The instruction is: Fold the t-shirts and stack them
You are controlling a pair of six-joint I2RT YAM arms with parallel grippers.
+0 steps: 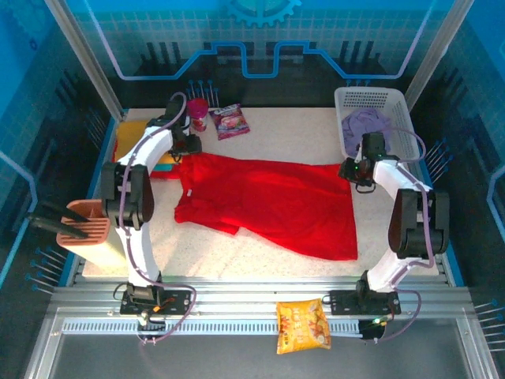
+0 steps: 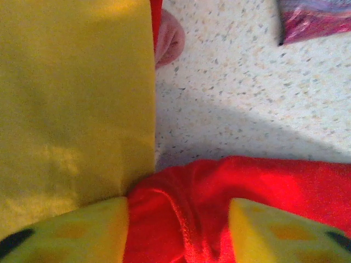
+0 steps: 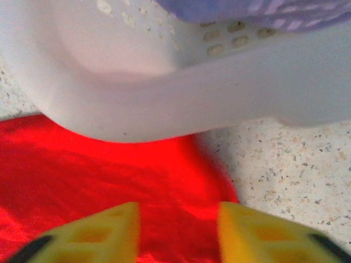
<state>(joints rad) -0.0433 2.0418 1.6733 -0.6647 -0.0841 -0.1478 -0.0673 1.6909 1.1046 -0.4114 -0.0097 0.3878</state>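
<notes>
The red t-shirt (image 1: 272, 197) is lying spread flat across the middle of the table (image 1: 300, 138). The left gripper (image 2: 176, 211) is hanging over its far left corner, jaws parted with bunched red cloth lying between them, just beside the folded yellow t-shirt (image 1: 134, 138). The right gripper (image 3: 178, 216) is hovering over the far right corner, jaws likewise parted, close against the white basket (image 1: 398, 103), where a lilac t-shirt (image 1: 367, 122) is sitting.

red t-shirt (image 1: 268, 201) | mustard yellow t-shirt (image 2: 71, 98) | lilac t-shirt (image 1: 367, 122) | white lattice basket (image 1: 371, 93) | speckled cream table (image 1: 300, 138)
</notes>
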